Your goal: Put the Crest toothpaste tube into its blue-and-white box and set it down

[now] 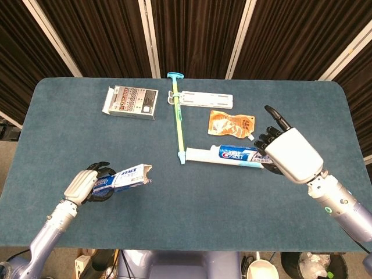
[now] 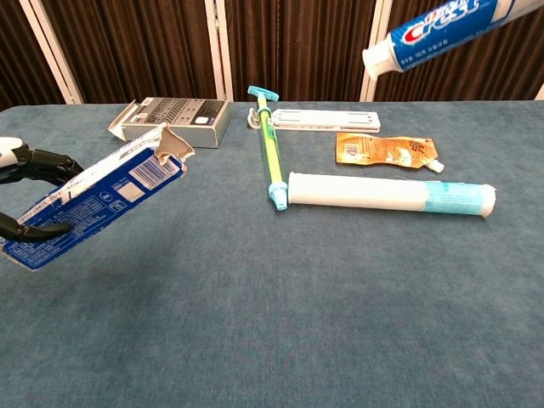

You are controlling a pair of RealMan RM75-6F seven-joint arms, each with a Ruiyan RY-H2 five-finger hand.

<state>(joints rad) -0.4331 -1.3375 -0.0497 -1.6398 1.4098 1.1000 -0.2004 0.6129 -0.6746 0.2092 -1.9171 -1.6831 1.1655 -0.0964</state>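
Observation:
My left hand (image 1: pixel 87 185) grips the blue-and-white box (image 1: pixel 125 177) at the front left, above the table. The box (image 2: pixel 93 194) points right and its end flap is open. My right hand (image 1: pixel 288 152) holds the Crest toothpaste tube (image 1: pixel 235 154) in the air on the right, cap end pointing left toward the box. In the chest view the tube (image 2: pixel 442 24) shows high at the top right, tilted with its cap end lower. A wide gap lies between tube and box.
On the blue table (image 1: pixel 192 203) lie a white-and-teal cylinder (image 2: pixel 391 194), a long green-and-blue stick (image 2: pixel 269 153), an orange pouch (image 1: pixel 231 124), a flat white strip (image 1: pixel 206 99) and a grey patterned box (image 1: pixel 130 102).

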